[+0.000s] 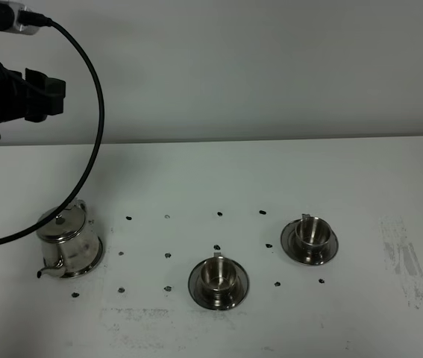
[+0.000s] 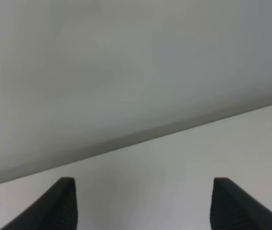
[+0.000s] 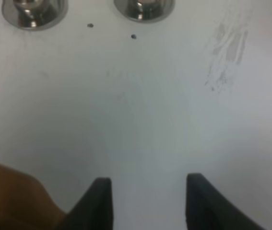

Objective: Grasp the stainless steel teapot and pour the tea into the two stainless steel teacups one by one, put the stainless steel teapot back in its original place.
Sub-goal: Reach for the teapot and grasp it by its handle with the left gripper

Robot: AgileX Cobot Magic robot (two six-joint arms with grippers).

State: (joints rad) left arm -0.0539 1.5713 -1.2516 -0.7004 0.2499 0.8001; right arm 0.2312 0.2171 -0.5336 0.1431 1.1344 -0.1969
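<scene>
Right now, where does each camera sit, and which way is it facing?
Exterior high: mounted high, looks down on the table, teapot and teacups; left arm shows.
Left wrist: raised, faces the table's far edge and wall; left gripper open.
Right wrist: raised, faces teacups; right gripper open.
Shared: exterior and right wrist both show teacups and scuff.

I see a flat white tabletop (image 1: 196,168) dotted with small black marks (image 1: 219,214) in loose rows. A smudged grey scuff patch (image 1: 403,257) lies toward its right side. Behind stands a plain pale grey wall (image 1: 271,67).
</scene>
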